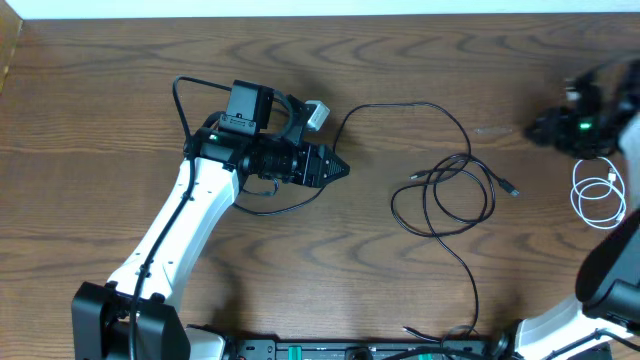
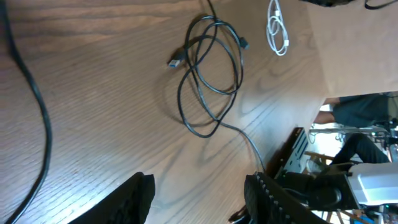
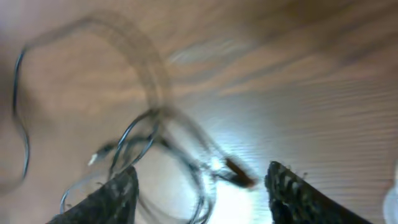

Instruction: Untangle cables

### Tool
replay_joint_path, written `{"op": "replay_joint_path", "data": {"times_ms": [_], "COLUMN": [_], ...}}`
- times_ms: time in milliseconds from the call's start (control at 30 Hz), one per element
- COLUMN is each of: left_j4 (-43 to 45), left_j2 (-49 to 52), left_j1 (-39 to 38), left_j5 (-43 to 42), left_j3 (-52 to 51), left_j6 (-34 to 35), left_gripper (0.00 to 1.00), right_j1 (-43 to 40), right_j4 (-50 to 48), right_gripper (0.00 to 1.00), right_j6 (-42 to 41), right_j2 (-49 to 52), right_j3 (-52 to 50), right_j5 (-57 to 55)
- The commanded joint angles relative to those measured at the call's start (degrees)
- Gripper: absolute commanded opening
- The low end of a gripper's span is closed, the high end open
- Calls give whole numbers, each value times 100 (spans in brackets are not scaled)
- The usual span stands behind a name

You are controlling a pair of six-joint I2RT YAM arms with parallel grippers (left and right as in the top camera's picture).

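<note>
Both claws released, cables lying apart on the table [image 1: 100,80].
Black cable [image 1: 450,195] sprawls in loose loops, with the white cable [image 1: 597,195] coiled well to its right. Left gripper [image 1: 335,168] sits to its left, fingers spread, holding nothing. Right gripper [image 3: 199,193], blurred, gapes empty over it.

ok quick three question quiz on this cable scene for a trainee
1. True or false: the white cable is threaded through the loops of the black cable.
2. Pick one. The left gripper is: A) shut on the black cable, B) open and holding nothing, C) shut on the white cable.
3. One word: which cable lies wound in the tighter coil?

Key: 1 false, the two lie apart on the table. 2 B. 3 white.
</note>
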State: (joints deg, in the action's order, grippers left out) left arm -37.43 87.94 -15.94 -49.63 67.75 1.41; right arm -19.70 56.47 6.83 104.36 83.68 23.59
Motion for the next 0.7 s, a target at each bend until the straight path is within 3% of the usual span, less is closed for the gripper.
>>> {"op": "replay_joint_path", "data": {"times_ms": [0,267,567,667], "left_j4": [-50,-162,-763,-841], "left_j2": [-114,-114,-114,-114], "left_j1": [17,17,17,17], "left_j5": [251,463,3093,3563], "left_j3": [-26,-26,-26,-26], "left_j6": [-96,-96,177,369], "left_gripper": [52,51,51,51], "right_j1": [444,1600,2944,3296], "right_j4": [328,1200,1309,1255], "right_gripper": [65,66,66,66], "right_j6": [507,-7,-651,-1255], "right_j2": [11,13,20,24], "right_j3": [70,63,48,33], "right_j5": [96,-391,-848,-1029]}}
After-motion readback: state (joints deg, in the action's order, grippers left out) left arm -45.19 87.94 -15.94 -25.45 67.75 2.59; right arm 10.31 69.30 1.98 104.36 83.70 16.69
